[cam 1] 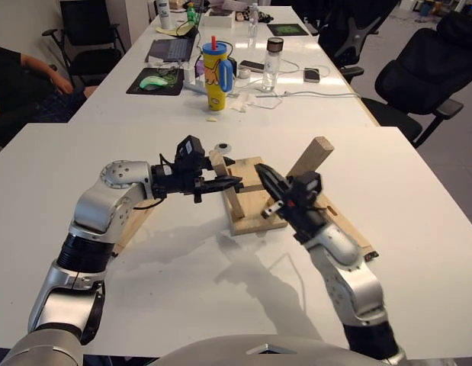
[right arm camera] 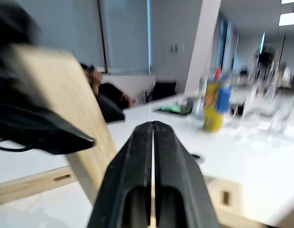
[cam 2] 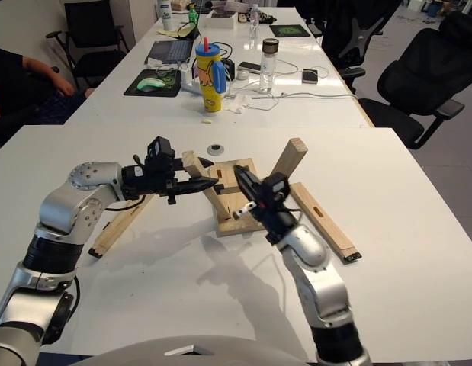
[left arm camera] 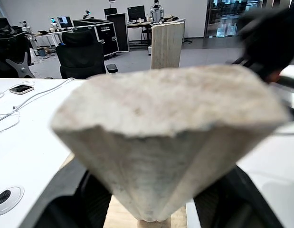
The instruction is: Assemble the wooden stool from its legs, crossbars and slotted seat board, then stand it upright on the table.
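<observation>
We are partway: our left gripper [cam 1: 226,184] clamps one leg [cam 1: 234,203] standing in the seat board [cam 1: 252,222] mid-table. A second leg [cam 1: 315,155] leans slotted, our right gripper [cam 1: 265,174] hovers pinched empty, and a loose slotted piece [cam 2: 321,219] waits alongside.

I could read no text, number or sign anywhere; the print on the tall yellow plastic cup [cam 1: 214,80] on the far table was too small.
</observation>
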You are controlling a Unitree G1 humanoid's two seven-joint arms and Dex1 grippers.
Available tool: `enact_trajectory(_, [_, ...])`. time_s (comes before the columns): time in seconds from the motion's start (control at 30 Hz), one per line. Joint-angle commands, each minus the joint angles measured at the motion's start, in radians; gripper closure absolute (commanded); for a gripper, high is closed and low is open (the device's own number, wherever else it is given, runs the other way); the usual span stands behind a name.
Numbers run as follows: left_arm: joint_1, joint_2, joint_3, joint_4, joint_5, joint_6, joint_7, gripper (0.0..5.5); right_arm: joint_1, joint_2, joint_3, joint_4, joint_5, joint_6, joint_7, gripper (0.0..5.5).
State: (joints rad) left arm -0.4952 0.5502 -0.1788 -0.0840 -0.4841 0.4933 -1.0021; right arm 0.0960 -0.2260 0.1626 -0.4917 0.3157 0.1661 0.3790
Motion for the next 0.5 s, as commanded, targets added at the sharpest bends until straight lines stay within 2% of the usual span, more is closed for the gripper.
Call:
enact_trajectory(0.03, [0.006,0.036,-0.052,0.072,0.048,0.030,-0.063,3.43,0.089,-0.067,0.020,0.114,-0.052,-0.001,0.054,5.50])
enact_trajectory(0.27, [-0.085,0.019,-0.060,0.182,0.064,0.020,-0.117,3.43,-0.047,0.036,0.109,0.561,-0.219,0.111,-0.055,5.50])
enact_trajectory(0.33, [-0.099,0.010,-0.041,0.212,0.063,0.026,-0.101,3.43,-0.049,0.035,0.135,0.573,-0.240,0.198,-0.056,5.50])
enact_trajectory(0.37, [-0.104,0.010,-0.025,0.219,0.061,0.028,-0.090,3.06,-0.044,0.032,0.142,0.567,-0.241,0.232,-0.055,5.50])
enact_trajectory(0.5, [-0.071,0.079,0.098,0.140,-0.022,0.118,-0.078,2.60,-0.015,0.017,0.164,0.526,-0.232,0.309,-0.049,5.50])
